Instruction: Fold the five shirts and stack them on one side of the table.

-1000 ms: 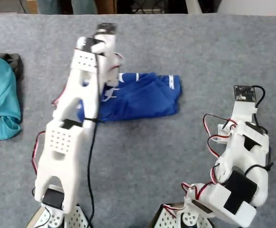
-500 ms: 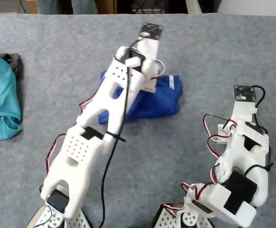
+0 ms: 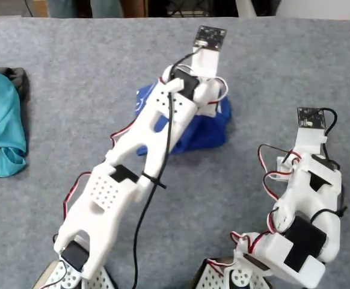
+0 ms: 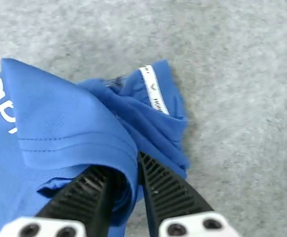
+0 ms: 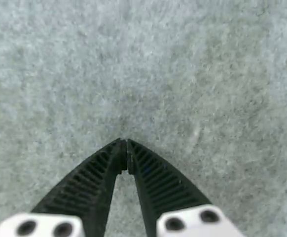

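Two grippers accounted for. Right gripper (image 5: 124,148) parked close to own base, tips pressed together on nothing, over bare grey table (image 3: 283,60). Farther out, mid-table, left gripper (image 4: 137,160) clamped on doubled edge of blue shirt (image 4: 59,123), probably so layer can be drawn across for fold. Teal shirt (image 3: 0,120) heaped on dark garment (image 3: 18,78) at left edge, unfolded.

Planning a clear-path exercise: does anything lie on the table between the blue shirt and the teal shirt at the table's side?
Nothing visible does: bare grey table lies between the blue shirt and the teal shirt. The left gripper is shut on the blue shirt.
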